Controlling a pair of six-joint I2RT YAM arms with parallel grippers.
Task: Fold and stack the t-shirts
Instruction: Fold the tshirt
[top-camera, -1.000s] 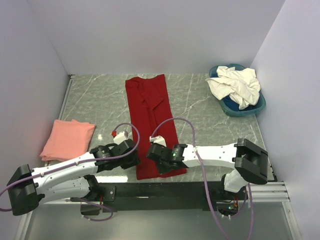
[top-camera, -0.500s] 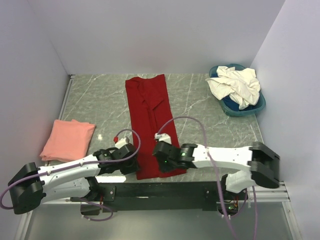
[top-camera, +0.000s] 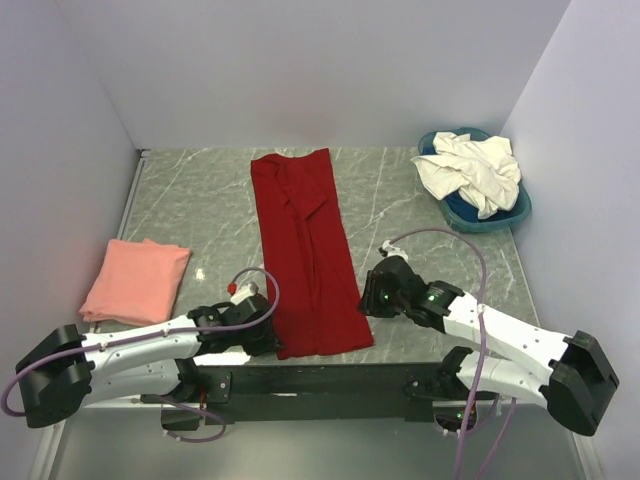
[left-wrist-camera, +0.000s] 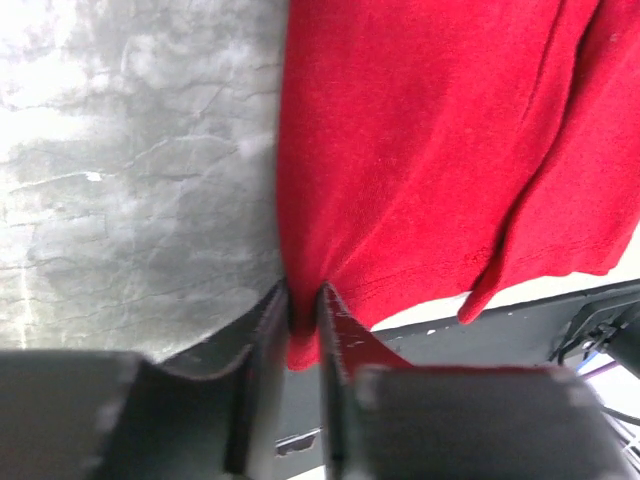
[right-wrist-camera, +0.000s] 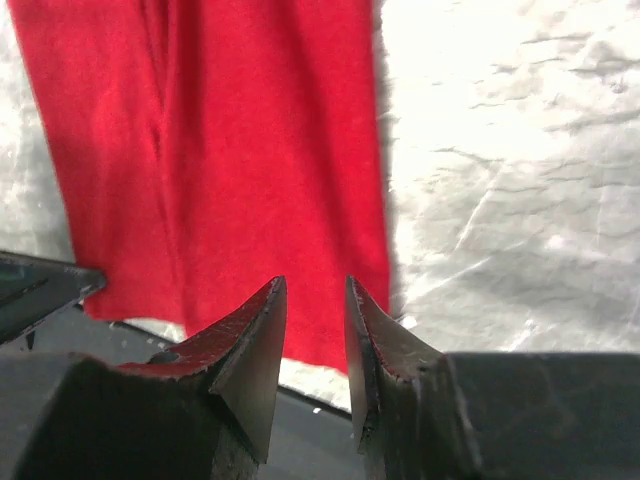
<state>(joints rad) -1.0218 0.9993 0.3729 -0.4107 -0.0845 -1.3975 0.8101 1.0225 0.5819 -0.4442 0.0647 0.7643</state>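
**Top external view.** Pale walls (top-camera: 300, 70) enclosed a grey marbled bench (top-camera: 200, 200). A deep red t-shirt (top-camera: 305, 250), folded lengthwise into a long strip, lay flat at the centre of the bench and ran from the far side to the near edge. A salmon-pink t-shirt (top-camera: 135, 278) lay folded near the left wall, well apart from the red one. Cream-white t-shirts (top-camera: 470, 170) were heaped loosely in a round blue basin (top-camera: 500, 218) at the far right corner. The left end effector (top-camera: 270, 335) sat at the near left corner of the deep red t-shirt. The right end effector (top-camera: 375, 295) stood just beside the strip's right edge, near its near end and off the cloth.

**Left wrist view.** The left end effector (left-wrist-camera: 305, 300) was clamped on the deep red t-shirt (left-wrist-camera: 430, 150). Its two dark fingers (left-wrist-camera: 270, 330) stood close together, with the hem corner pinched between them. The cloth puckered toward the grip, and bare bench (left-wrist-camera: 130, 180) lay to the left.

**Right wrist view.** The right end effector (right-wrist-camera: 315, 290) had its fingers (right-wrist-camera: 255, 330) apart, with nothing between them. The deep red t-shirt (right-wrist-camera: 230, 150) filled the left of this view, its right edge in line with the gap. Brightly lit bench (right-wrist-camera: 500, 150) filled the right.
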